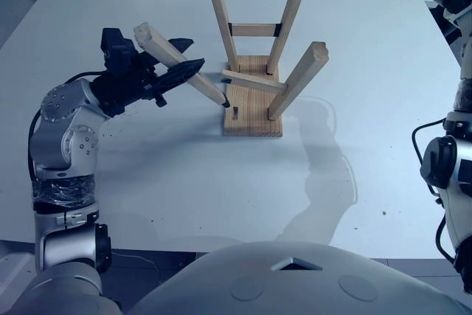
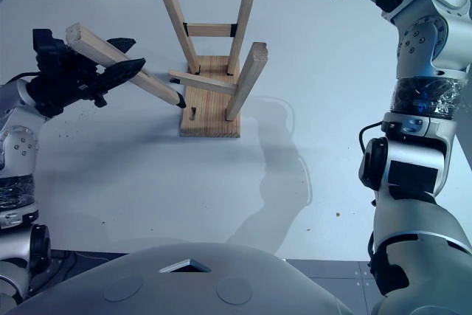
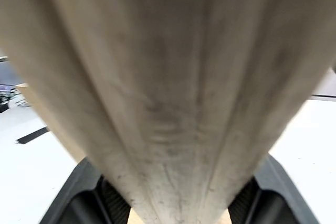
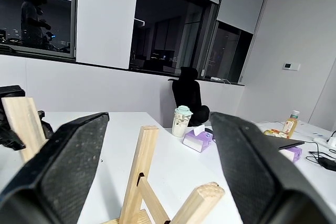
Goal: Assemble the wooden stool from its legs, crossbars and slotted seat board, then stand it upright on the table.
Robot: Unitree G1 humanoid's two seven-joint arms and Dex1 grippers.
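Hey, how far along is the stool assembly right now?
Done: three legs stand in the seat board, the back two joined by a crossbar. In hand: the left gripper holds the fourth leg, tilted, its end near the board's open slot. Left: seat that leg, fit the slanting crossbar, flip it all upright.

I see the seat board [image 1: 253,119] at the table's [image 1: 147,182] centre, three legs [image 1: 299,79] standing on it, a crossbar [image 1: 253,30] between the rear two. Left of it, the left gripper [image 1: 184,55] holds a fourth leg [image 1: 209,89] slanted, lower end beside the board's left edge.
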